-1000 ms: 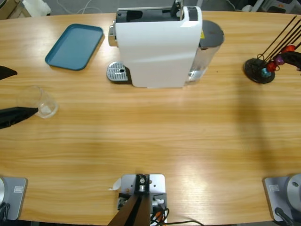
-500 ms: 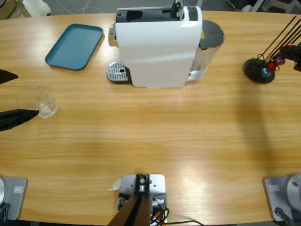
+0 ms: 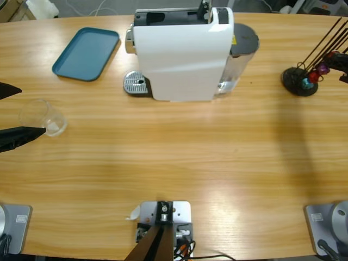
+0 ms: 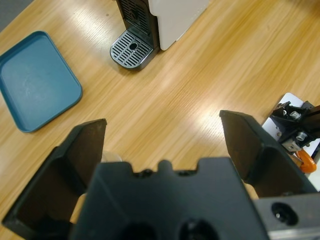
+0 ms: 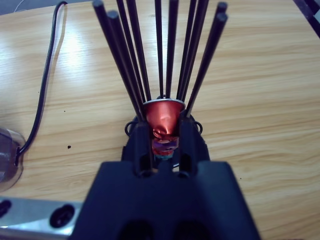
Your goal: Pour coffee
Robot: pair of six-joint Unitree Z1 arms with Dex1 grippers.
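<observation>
below the left claw's [image 3: 12, 112] spread jaws: clear glass [image 3: 43, 117].

You see a white coffee machine [image 3: 182, 54] on pale wood table [image 3: 179, 157], a teal tray [image 3: 86, 53] at ten o'clock, a red capsule [image 5: 164, 118] between black rods [image 5: 165, 50].

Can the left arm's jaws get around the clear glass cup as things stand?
Probably yes. The left gripper has its jaws open wide well above the clear glass cup, and only bare wooden table lies near it.
</observation>
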